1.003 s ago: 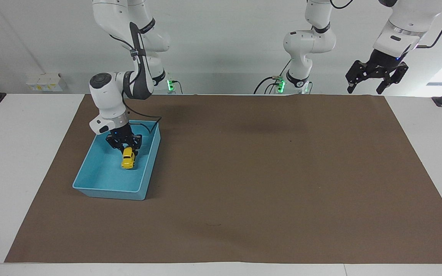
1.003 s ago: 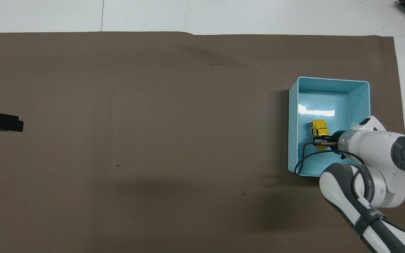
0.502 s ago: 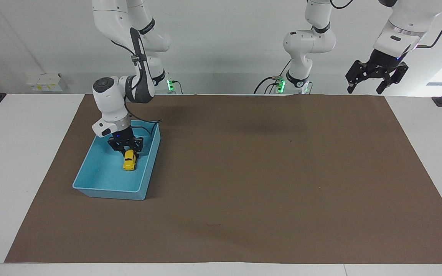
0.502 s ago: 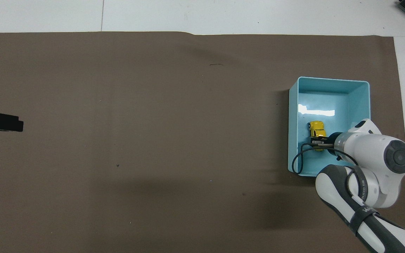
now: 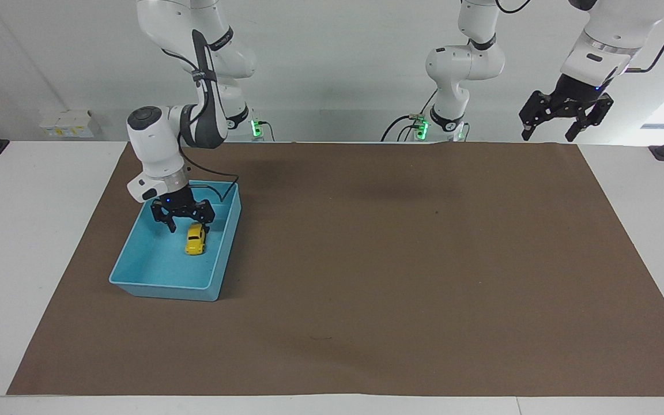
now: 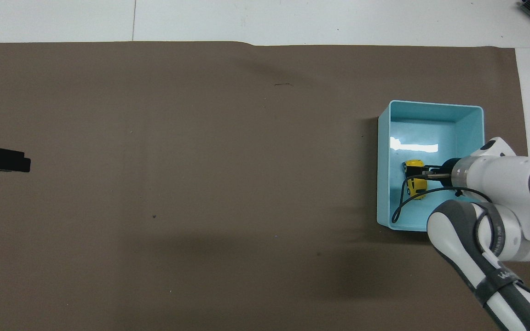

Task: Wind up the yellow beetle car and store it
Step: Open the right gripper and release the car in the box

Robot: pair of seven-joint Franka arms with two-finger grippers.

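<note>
Facing view, right tool pointing down, open over yellow beetle car in bin, left tool open

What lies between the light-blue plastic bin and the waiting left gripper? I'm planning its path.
Only bare brown mat between bin and left gripper, in the facing view.

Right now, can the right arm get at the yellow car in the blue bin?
Probably yes: the right gripper hangs open just over the yellow beetle car in the open-topped bin, with nothing in between.
</note>
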